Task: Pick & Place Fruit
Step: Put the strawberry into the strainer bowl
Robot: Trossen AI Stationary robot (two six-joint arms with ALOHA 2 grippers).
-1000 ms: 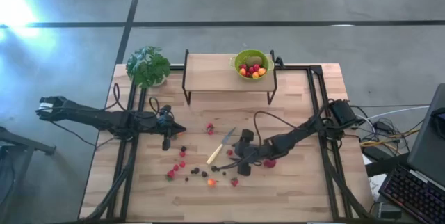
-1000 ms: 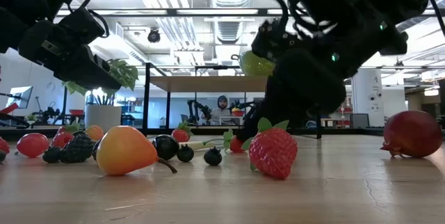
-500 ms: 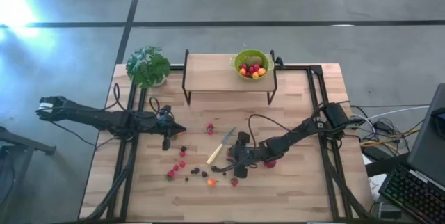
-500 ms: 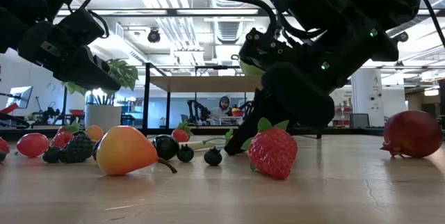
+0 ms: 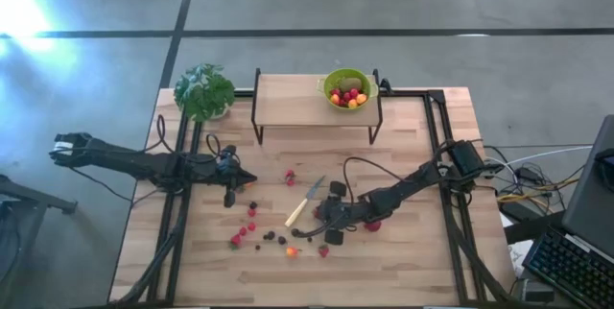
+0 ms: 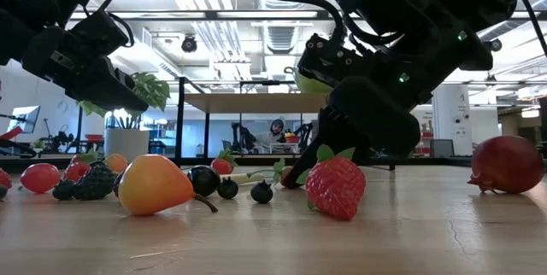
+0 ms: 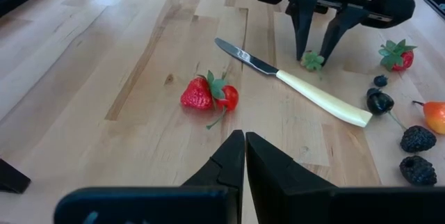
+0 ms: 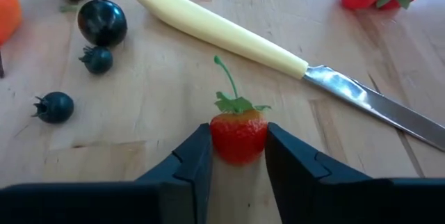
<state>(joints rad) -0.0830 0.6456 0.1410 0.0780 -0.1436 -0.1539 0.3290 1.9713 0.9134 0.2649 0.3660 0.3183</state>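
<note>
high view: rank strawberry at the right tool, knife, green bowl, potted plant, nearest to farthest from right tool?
1. Strawberry: between the right tool fingers, mid-table.
2. Knife: just beside it, toward table centre.
3. Green bowl: on the raised shelf at the back.
4. Potted plant: back-left corner.

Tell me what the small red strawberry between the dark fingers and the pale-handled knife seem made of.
Small red strawberry: likely plastic, smooth skin with a soft sheen, stiff thin green stalk. Pale-handled knife: cream handle looks matte plastic; blade looks like brushed metal, grey and reflective.
</note>
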